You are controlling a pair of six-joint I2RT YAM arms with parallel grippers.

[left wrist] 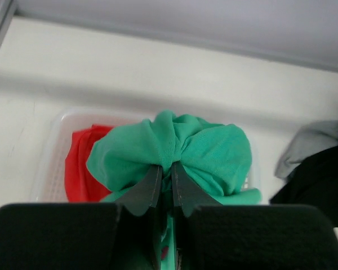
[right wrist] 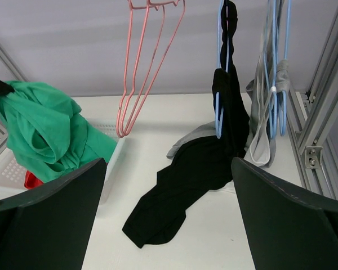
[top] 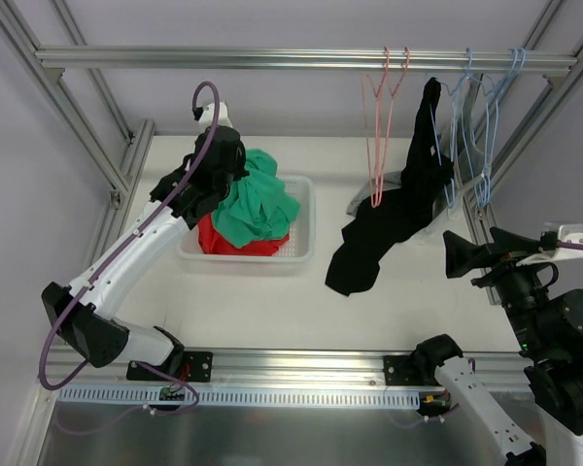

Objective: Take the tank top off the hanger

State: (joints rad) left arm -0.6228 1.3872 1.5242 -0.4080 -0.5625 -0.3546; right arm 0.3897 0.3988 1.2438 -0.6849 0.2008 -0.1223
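The left gripper (left wrist: 165, 185) had its jaws pressed together on a bunched green cotton garment (left wrist: 174, 149), which it held just above a white slotted plastic basket (top: 306, 209) with a crumpled red garment (top: 223, 241) inside. That green piece was off any hanger, so the left arm's part looked like dropping it into the basket.

The task's own thing, the black fabric tank top (right wrist: 197, 169), was not yet free. Its upper part hung threaded on a thin light-blue wire hanger (right wrist: 218, 115) hooked on the aluminium rail (top: 272, 58), and its lower part trailed down and lay on the white bench (top: 272, 301), beside a grey garment (right wrist: 262, 140) on a neighbouring blue hanger. Two empty pink wire hangers (right wrist: 141, 73) hung to the left of it.

The right gripper (right wrist: 169, 163) had its jaws spread wide and empty, facing the black top from well apart. The step in hand seemed to be the approach. Next it would probably need to reach in, pinch the black cloth near the hanger and draw the strap off the wire without catching the grey garment.
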